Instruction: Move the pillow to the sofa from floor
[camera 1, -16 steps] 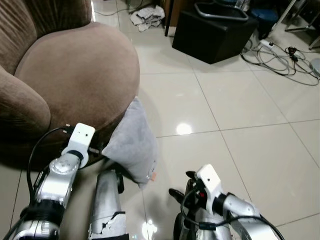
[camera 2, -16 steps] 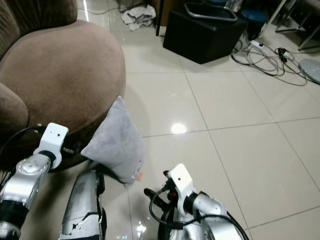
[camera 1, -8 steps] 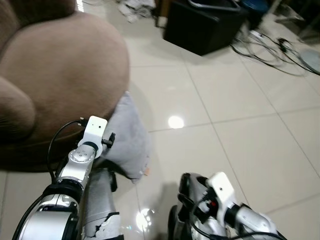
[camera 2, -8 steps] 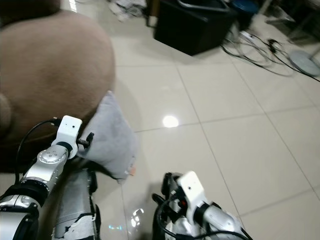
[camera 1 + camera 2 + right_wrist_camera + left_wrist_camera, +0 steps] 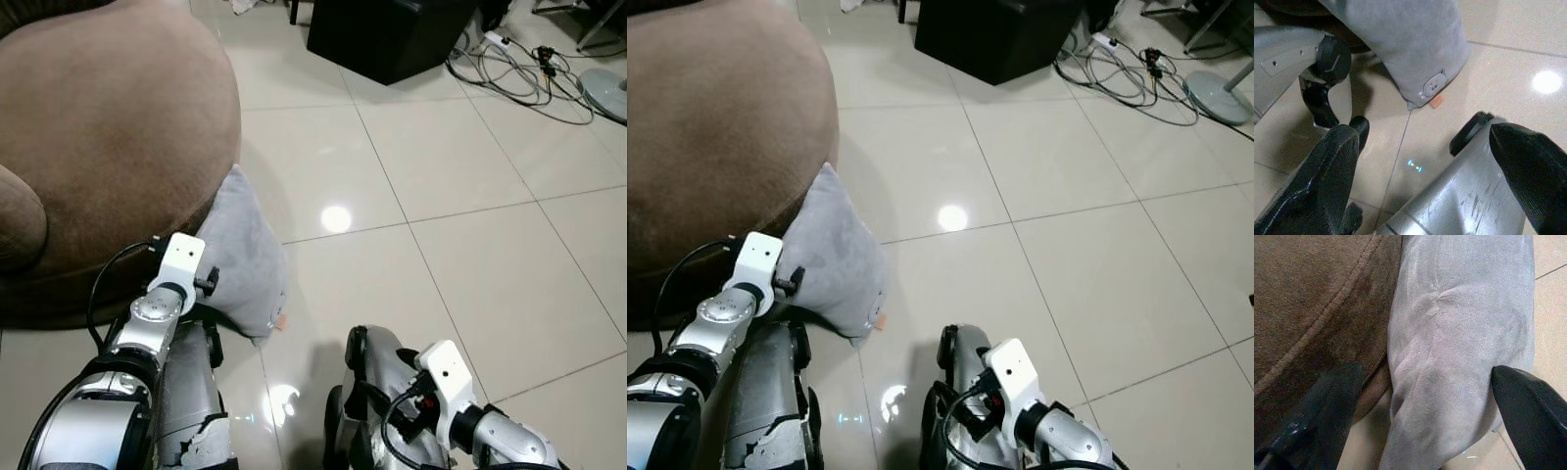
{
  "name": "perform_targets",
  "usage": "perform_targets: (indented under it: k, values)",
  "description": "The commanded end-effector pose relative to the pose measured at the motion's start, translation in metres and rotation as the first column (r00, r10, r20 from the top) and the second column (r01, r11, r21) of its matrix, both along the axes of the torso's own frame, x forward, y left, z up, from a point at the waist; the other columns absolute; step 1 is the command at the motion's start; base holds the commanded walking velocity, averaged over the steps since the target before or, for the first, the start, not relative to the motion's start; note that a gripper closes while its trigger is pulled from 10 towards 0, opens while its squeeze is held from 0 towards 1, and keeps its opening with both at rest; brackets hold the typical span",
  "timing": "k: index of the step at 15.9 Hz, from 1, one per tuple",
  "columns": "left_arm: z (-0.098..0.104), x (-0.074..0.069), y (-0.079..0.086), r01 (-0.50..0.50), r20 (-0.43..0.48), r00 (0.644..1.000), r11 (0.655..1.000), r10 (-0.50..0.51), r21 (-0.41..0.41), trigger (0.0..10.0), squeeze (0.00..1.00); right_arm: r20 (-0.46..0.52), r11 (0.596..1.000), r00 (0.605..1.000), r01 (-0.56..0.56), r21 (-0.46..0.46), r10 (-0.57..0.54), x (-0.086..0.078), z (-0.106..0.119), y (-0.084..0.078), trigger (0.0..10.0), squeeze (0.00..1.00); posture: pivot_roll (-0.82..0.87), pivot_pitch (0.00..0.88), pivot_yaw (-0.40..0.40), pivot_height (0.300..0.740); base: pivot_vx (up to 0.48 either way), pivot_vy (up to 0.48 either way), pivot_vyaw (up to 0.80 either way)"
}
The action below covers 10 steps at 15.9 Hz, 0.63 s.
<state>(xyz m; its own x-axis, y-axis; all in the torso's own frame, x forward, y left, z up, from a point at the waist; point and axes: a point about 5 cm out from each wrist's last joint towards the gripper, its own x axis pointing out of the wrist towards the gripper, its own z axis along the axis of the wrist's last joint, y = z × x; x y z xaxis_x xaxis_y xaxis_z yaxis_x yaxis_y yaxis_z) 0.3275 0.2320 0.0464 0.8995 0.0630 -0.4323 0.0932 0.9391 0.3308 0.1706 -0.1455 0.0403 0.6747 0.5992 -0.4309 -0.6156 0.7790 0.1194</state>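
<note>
Soft grey suede-like pillow (image 5: pixel 1459 357) between spread left claw (image 5: pixel 1425 401) fingers, against ribbed brown sofa (image 5: pixel 108 127).

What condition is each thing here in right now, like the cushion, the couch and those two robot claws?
Grey pillow: on the floor, propped upright against the sofa's base.
Brown sofa: nothing on its seat.
Left gripper: open, fingers either side of the pillow, not closed on it.
Right gripper: open, well above the floor tiles, holding nothing.
Black box: standing on the floor.
Cables: lying loose on the floor.
</note>
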Motion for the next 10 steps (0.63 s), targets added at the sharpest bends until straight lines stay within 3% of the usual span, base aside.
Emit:
perform_targets:
  k: [1,6,10]
  values:
    - [-0.012,-0.008,-0.001,-0.005,-0.045,0.999,1.0,0.006,0.011,10.0,0.0,-0.021,1.0,1.0,0.021,-0.012,-0.021,-0.005,0.0,-0.007,10.0,0.0,-0.02,0.291,-0.202,0.561,0.0,0.0,0.0]
    - [-0.016,-0.008,-0.008,-0.003,-0.06,0.998,0.999,0.006,0.051,10.0,0.0,-0.047,0.999,0.999,0.018,-0.037,-0.02,-0.019,0.003,-0.015,10.0,0.0,-0.07,0.31,-0.228,0.561,0.0,0.0,0.0]
    - [-0.009,0.0,-0.013,-0.017,-0.018,1.0,0.999,0.017,0.042,10.0,0.0,-0.057,0.999,0.998,0.022,-0.048,-0.025,-0.027,0.004,-0.017,10.0,0.0,-0.08,0.313,-0.228,0.561,0.0,0.0,0.0]
